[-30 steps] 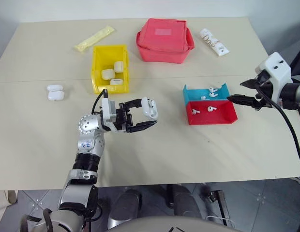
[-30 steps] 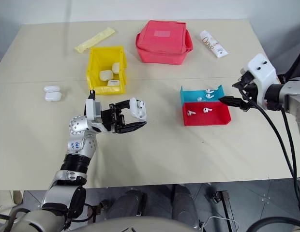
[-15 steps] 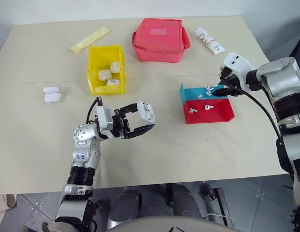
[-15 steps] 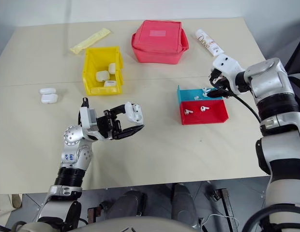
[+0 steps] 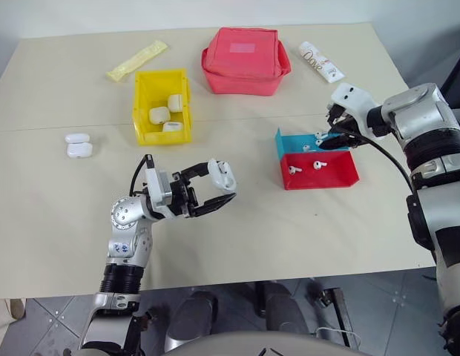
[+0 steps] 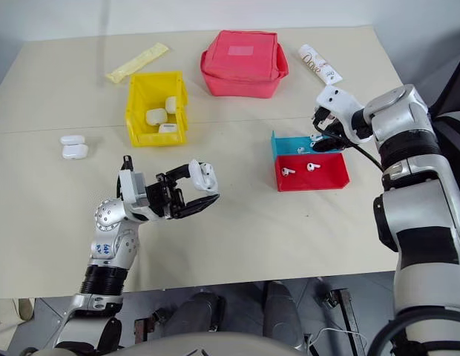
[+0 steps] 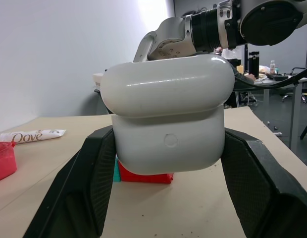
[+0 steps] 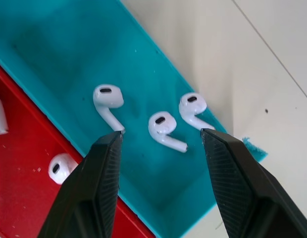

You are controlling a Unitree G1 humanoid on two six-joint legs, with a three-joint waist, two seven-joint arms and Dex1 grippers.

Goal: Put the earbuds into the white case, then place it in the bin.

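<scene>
1. Glossy white plastic is filling the left wrist view: the white case (image 7: 166,126), a rounded pebble with its lid open and a small round button on its front, is sitting clamped between the left gripper (image 5: 219,187)'s two black fingers, which are pressing on its two sides.
2. The head views are showing what that view is not: the case is being held up off the pale table (image 5: 289,230), with the gripper pointing sideways toward the trays.
3. The right gripper (image 8: 161,141) is hanging over the low blue tray (image 8: 59,49), its textured black fingers standing partly apart and holding nothing.
4. The right wrist view alone is resolving the earbuds (image 8: 166,126): three smooth white ones with short stems are lying just beyond the fingertips on the blue floor, and two more are lying in the adjoining red tray (image 8: 25,183).
5. Farther off from the left gripper, the yellow bin (image 5: 165,106) is holding three white cases.
6. Beside that bin, one spare case is lying open on the table.
</scene>
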